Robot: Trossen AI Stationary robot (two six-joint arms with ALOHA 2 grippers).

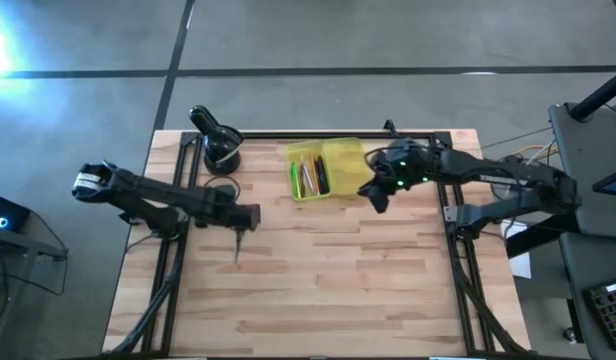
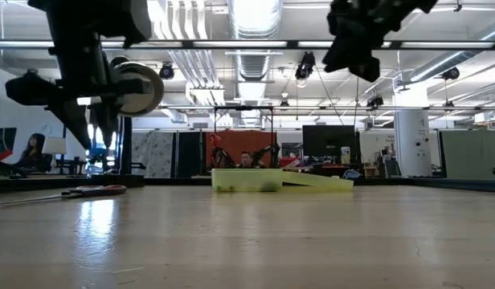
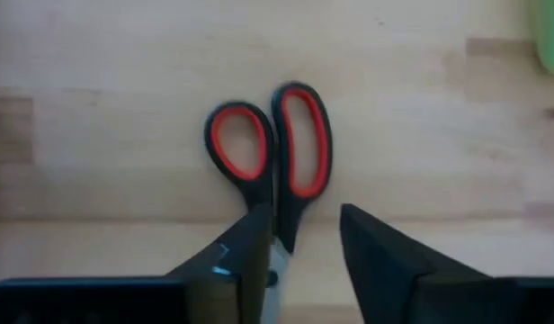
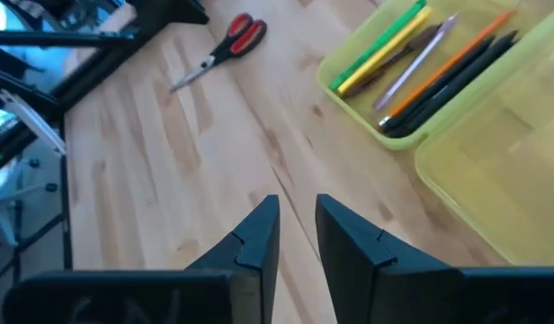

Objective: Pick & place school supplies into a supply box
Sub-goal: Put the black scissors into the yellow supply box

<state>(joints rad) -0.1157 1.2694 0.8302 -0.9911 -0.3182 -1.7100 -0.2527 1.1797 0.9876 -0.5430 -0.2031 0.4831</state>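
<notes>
Left gripper (image 3: 299,256) poised over the scissors (image 3: 272,153); right gripper (image 4: 297,236) empty beside the box (image 1: 325,168).

The scissors lie flat on the desk (image 1: 328,290), left of centre; the left gripper hangs just above them with its fingers apart, astride the blades near the handles, not clamped on them. Farther back, the right gripper hovers above the desk by the box's right edge, fingers a narrow gap apart and holding nothing. The open yellow box sits at the rear, pens (image 4: 439,67) in its left half.
</notes>
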